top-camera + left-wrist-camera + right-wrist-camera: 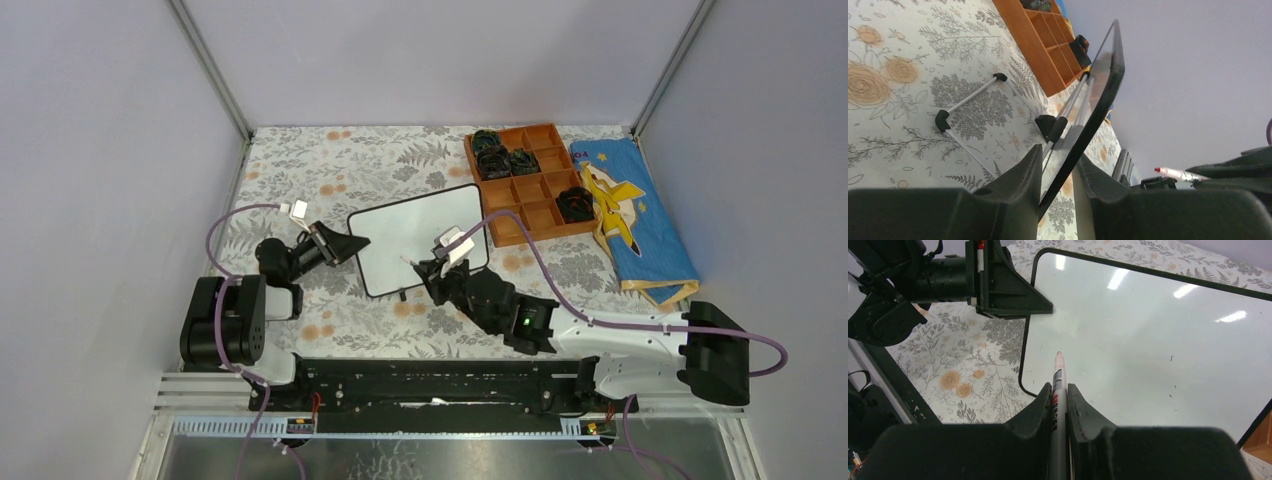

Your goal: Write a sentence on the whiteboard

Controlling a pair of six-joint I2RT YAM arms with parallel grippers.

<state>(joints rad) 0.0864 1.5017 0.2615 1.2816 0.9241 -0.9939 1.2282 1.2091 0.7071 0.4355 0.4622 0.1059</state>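
1. Grey walls enclose a table covered by a grey floral cloth (400, 160) with orange blossoms.
2. A small rectangular whiteboard (420, 235) with rounded corners and a thin black frame is seen tilted at the table's centre, its white face showing tiny dark specks.
3. The board's 9 o'clock edge is straddled by the left gripper (335, 243). The frame passes closely between the black fingers (1018, 175), but whether it is pinched cannot be told.
4. A white-barrelled marker (1057, 375) with red lettering is clamped by the right gripper (1059, 387) near the board's 6 o'clock edge, tip over the white face.
5. A brown compartment tray (540, 213) lies at the board's 1 o'clock, with a blue cloth (640, 220) at the tray's 3 o'clock.
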